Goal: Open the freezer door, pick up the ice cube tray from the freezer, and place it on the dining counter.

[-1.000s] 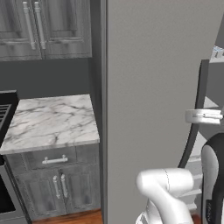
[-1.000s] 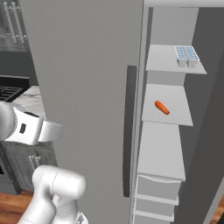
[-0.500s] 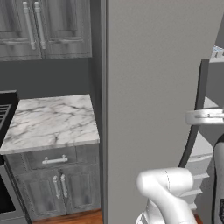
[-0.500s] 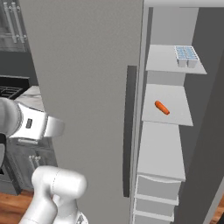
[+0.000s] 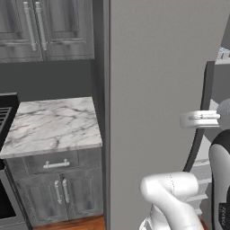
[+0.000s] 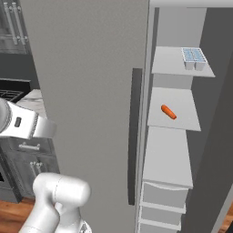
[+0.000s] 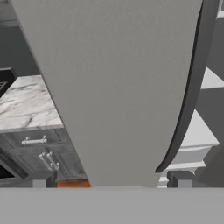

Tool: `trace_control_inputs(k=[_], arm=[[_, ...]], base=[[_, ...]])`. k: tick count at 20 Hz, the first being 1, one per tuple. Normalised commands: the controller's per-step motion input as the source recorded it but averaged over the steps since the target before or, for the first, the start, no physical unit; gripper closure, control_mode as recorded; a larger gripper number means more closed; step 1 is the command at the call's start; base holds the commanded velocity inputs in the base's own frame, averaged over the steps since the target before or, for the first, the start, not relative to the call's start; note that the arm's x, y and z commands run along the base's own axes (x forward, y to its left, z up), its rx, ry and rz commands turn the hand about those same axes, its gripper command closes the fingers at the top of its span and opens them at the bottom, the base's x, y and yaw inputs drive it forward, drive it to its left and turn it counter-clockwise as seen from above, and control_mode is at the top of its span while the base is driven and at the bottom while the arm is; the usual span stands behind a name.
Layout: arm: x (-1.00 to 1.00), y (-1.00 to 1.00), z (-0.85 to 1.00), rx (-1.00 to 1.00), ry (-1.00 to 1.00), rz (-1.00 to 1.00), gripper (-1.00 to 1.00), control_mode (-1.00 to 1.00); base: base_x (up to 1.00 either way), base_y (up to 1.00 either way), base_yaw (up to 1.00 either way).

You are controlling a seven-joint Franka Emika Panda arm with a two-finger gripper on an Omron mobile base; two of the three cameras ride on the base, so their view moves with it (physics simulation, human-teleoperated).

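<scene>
**Door swung open, tray sitting up and to the right of the spread jaws**

The gripper (image 7: 109, 180) is facing the flat grey face of the freezer door (image 7: 118, 87), its jaws standing spread wide and holding nothing; in the hand view the two dark tips are flanking the lower edge of the panel. The door's long curved handle (image 7: 188, 92) is running top to bottom well right of the jaws' centre line, its long axis roughly upright and bowing outward.

The door is already standing ajar, so the white shelves are showing beyond its edge. The tray (image 6: 194, 57) is lying flat on the top shelf (image 6: 177, 63), well up and to the right of the jaws, past the handle and behind the door's plane. Its long axis seems to be running back into the compartment. An orange thing (image 6: 168, 112) is resting on the shelf below it.

Surfaces: the door is matte and smooth; the handle dark, slim, rounded; the tray pale-rimmed with light blue square cells in two rows, likely rigid and light; the shelves plain white slabs

The coming move is likely calling for the hand to close on the handle and pull the door further open
</scene>
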Motion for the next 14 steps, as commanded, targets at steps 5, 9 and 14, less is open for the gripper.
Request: trace_control_inputs(k=[5,9,14], arm=[[0.00,0.00,-0.01,0.00,0.00,0.00,-1.00,-1.00],[0.00,0.00,-0.05,0.00,0.00,0.00,-1.00,-1.00],[0.00,0.02,-0.13,-0.04,0.00,0.00,-1.00,-1.00]], base=[[0.00,0.00,0.00],[0.00,0.00,0.00],[0.00,0.00,0.00]])
